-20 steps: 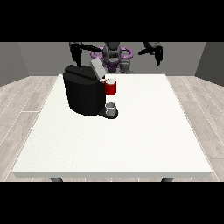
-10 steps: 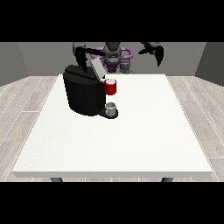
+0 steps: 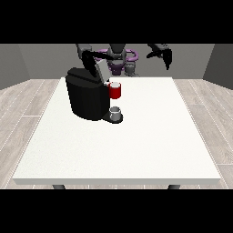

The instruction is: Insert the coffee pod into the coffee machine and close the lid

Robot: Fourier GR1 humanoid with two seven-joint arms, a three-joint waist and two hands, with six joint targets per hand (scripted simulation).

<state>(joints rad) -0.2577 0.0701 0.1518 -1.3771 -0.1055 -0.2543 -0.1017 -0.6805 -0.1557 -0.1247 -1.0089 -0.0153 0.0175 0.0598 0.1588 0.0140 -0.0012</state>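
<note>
The black coffee machine (image 3: 86,98) stands on the left half of the white table (image 3: 150,136). Its grey lid (image 3: 101,69) is raised and tilted over the top rear. A red pod holder (image 3: 115,91) juts from the machine's front, above a small grey cup (image 3: 116,112) on the drip base. No separate coffee pod shows. The hand at the view's left (image 3: 89,58) is at the lid's upper edge, touching or very close to it. The hand at the view's right (image 3: 164,53) hangs in the air above the table's far right edge, fingers relaxed, holding nothing.
The robot's purple and grey torso (image 3: 119,58) stands behind the table's far edge. White tabletop stretches to the right of the machine and in front of it. Wooden floor surrounds the table.
The hand at the view's left has swung down and to the right onto the lid, which now shows tilted further forward. The hand at the view's right has barely moved.
</note>
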